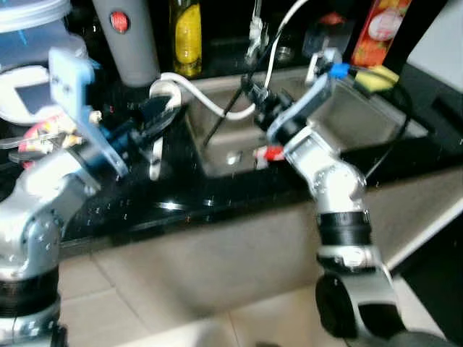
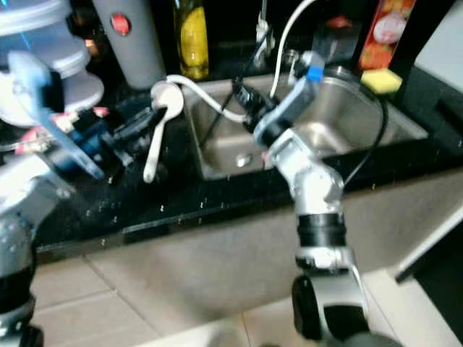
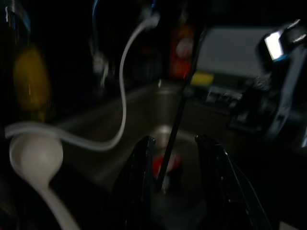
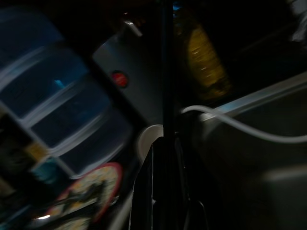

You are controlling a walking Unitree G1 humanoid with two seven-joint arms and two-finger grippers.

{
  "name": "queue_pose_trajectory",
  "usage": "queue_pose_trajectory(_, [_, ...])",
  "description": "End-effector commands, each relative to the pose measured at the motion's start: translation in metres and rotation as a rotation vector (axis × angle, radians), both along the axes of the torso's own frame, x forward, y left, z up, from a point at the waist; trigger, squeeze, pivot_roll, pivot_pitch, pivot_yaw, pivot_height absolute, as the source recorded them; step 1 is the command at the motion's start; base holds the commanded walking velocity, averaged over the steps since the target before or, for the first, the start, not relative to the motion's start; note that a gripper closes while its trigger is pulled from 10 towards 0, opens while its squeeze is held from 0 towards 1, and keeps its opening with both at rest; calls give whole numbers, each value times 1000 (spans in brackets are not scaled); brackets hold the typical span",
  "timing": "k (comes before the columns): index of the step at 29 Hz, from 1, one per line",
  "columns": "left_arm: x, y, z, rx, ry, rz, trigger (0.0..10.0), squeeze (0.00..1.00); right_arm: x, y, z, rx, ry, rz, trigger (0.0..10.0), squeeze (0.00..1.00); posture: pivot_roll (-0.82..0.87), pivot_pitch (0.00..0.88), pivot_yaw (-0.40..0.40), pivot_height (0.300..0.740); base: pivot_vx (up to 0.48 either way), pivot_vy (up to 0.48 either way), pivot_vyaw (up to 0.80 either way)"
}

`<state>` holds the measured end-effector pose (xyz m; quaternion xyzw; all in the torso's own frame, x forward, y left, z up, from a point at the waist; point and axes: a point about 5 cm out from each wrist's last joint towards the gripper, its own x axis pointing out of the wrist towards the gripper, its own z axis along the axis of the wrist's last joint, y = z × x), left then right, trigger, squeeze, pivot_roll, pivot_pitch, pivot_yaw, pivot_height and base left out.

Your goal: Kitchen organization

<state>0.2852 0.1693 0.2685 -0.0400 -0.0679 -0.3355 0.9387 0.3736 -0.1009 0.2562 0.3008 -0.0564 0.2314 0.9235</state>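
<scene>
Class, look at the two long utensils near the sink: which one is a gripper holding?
The thin black rod, clamped in the right gripper and slanting into the sink. The white ladle lies on the counter, ungripped.

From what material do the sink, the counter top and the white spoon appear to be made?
Sink: brushed stainless steel, judging by its grey, softly reflective walls.
Counter top: dark polished stone or a stone imitation; it is black, glossy and finely speckled.
White spoon: probably plastic or melamine, matte and uniformly white; ceramic cannot be excluded.
</scene>
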Motion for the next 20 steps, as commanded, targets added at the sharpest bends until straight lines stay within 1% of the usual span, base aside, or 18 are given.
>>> queue_pose_trajectory(1, [19,-1,-9,-19,123,75,10000,0,13,-3,1,-67,-4,-97,10000,0,-23,0,-1,740,0,0,0])
queue_pose_trajectory(2, [19,-1,-9,-19,123,75,10000,0,13,-3,1,-67,-4,-97,10000,0,-23,0,-1,740,0,0,0])
queue_pose_trajectory(3, [37,-1,-11,-28,191,122,10000,0,22,-4,-1,-135,-4,-173,10000,0,-24,0,-1,740,0,0,0])
queue_pose_trajectory(4, [37,-1,-11,-28,191,122,10000,0,22,-4,-1,-135,-4,-173,10000,0,-24,0,-1,740,0,0,0])
queue_pose_trajectory(5, [43,-4,-14,-21,215,124,10000,0,25,-4,-4,-143,10,-197,10000,0,-25,0,0,740,0,0,0])
queue_pose_trajectory(6, [47,-11,-21,11,248,121,10000,0,28,-2,-11,-176,34,-227,10000,0,-23,0,-1,740,0,0,0])
queue_pose_trajectory(8, [49,-17,-27,40,278,117,10000,0,30,0,-17,-207,50,-249,10000,0,-22,0,-1,740,0,0,0])
queue_pose_trajectory(9, [49,-17,-27,40,278,117,10000,0,30,0,-17,-207,50,-249,10000,0,-22,0,-1,740,0,0,0])
queue_pose_trajectory(10, [52,-24,-35,87,310,126,10000,0,32,4,-23,-280,56,-272,10000,0,-22,0,-1,740,0,0,0])
queue_pose_trajectory(11, [52,-24,-35,87,310,126,10000,0,32,4,-23,-280,56,-272,10000,0,-22,0,-1,740,0,0,0])
queue_pose_trajectory(12, [54,-28,-41,118,328,134,10000,0,32,7,-27,-331,54,-284,10000,1000,-23,0,-1,740,0,0,0])
queue_pose_trajectory(13, [53,-36,-46,126,350,123,10000,0,32,12,-31,-419,42,-286,10000,1000,-29,0,2,740,0,0,0])
queue_pose_trajectory(14, [52,-42,-49,121,366,108,10000,0,31,17,-35,-482,31,-276,10000,1000,-29,0,2,740,0,0,0])
queue_pose_trajectory(16, [52,-42,-49,121,366,108,10000,0,31,17,-35,-482,31,-276,10000,1000,-29,0,2,740,0,0,0])
queue_pose_trajectory(17, [50,-47,-50,108,370,89,10000,0,30,22,-36,-529,15,-251,10000,1000,-32,0,2,740,0,0,0])
queue_pose_trajectory(18, [50,-50,-50,105,360,99,10000,0,30,24,-33,-548,-22,-248,10000,165,-30,0,2,740,0,0,0])
queue_pose_trajectory(19, [50,-49,-47,102,347,123,10000,0,30,22,-22,-517,-75,-262,10000,0,-26,0,2,740,0,0,0])
queue_pose_trajectory(20, [50,-49,-47,102,347,123,10000,0,30,22,-22,-517,-75,-262,10000,0,-26,0,2,740,0,0,0])
